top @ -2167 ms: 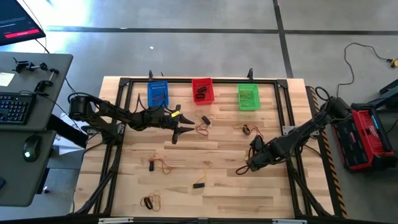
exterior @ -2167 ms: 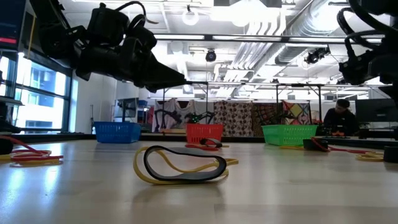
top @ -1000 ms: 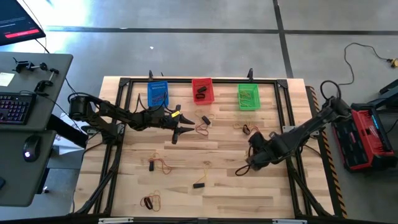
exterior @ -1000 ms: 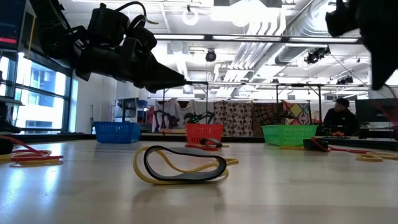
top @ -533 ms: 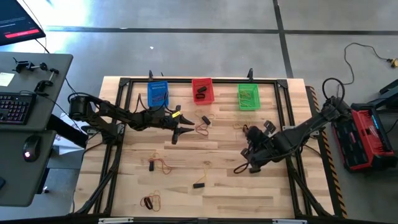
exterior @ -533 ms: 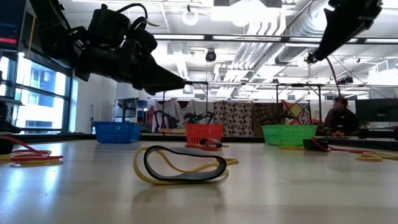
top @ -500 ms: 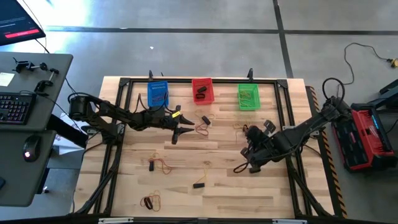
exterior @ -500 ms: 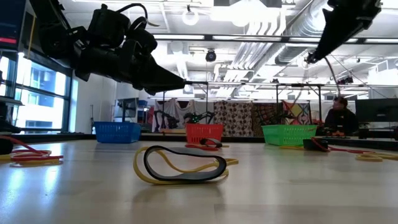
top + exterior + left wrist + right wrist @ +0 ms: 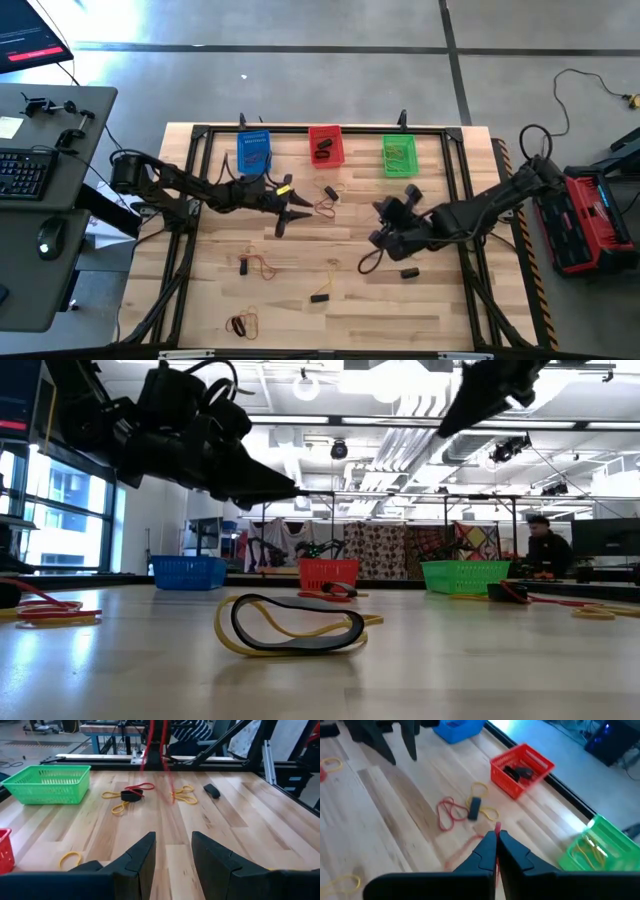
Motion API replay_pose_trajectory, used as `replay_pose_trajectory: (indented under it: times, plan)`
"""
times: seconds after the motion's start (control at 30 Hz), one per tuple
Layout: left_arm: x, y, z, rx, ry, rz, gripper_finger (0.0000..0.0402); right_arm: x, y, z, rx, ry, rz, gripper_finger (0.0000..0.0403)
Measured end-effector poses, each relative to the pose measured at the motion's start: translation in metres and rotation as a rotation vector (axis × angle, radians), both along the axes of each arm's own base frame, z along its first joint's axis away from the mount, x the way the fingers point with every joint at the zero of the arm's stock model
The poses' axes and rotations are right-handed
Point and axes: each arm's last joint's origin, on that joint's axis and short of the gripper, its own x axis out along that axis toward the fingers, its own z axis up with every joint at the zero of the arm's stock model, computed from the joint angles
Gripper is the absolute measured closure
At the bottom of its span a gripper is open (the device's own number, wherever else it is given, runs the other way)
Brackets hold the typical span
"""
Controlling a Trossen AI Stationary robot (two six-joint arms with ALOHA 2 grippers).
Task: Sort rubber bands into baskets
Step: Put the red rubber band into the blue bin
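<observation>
Jaws: right gripper pinched on red rubber band, lifted over table middle; left gripper fingers spread, nothing between, below blue basket.

High view: red basket, green basket beside blue along far edge; loose bands scattered mid-table and near front edge; bare wood front right.

Low view (only here): black-and-yellow band close up.

Left wrist: spread fingers, hanging red band ahead.

Right wrist: closed tips, red strand between; black bands inside red basket.
</observation>
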Motion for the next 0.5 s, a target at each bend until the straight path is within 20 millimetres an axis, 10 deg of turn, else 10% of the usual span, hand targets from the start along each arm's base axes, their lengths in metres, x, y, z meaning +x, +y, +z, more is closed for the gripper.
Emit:
replay_pose_trajectory:
  times: [0.5]
  plan:
    - [0.015,-0.019,0.017,0.090,-0.067,0.029,0.0250,0.027,-0.023,-0.043,0.016,-0.215,0.180,0.0403]
